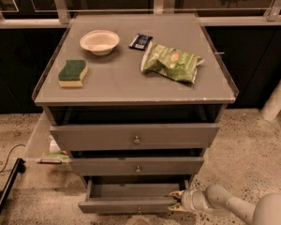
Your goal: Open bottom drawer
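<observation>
Bottom grey flat-fronted drawer with a small round metal knob sits pulled partly out, lowest of three, its plain grey inside showing. The pale pincer is at that drawer's right front corner, and I cannot tell whether it is spread or pinching. Above, the grey counter carries a green crisp bag.

The gripper sat low at the cabinet's front right. High above it, on the grey top, lay a green snack bag. Further up and left were a dark packet, a white bowl and 1 green-and-yellow sponge. A black cable trailed well left.
</observation>
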### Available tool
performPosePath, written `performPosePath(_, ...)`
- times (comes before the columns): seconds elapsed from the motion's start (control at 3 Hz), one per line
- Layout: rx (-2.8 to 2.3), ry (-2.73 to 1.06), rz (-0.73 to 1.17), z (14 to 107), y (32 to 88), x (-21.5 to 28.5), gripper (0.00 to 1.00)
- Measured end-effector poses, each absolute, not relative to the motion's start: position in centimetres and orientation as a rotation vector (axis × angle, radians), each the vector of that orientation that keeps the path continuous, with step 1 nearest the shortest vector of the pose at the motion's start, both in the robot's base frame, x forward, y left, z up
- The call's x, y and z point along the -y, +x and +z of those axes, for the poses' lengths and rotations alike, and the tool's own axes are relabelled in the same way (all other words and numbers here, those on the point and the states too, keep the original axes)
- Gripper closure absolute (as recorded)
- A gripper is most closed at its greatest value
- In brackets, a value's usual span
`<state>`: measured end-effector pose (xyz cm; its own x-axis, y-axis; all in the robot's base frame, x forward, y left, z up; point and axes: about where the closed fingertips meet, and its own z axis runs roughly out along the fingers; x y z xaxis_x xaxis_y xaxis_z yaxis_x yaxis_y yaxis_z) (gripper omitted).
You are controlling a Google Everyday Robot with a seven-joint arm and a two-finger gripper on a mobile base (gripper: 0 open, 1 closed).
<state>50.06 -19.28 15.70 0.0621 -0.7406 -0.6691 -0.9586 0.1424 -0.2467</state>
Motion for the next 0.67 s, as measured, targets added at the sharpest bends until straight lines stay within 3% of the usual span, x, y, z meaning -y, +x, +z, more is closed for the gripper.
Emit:
performPosePath(0.33,-1.732,-1.643,0.396,15.82,49.3,19.34,1.0)
performPosePath(0.67,-1.732,-1.643,0.396,15.82,49.3,19.33,0.81)
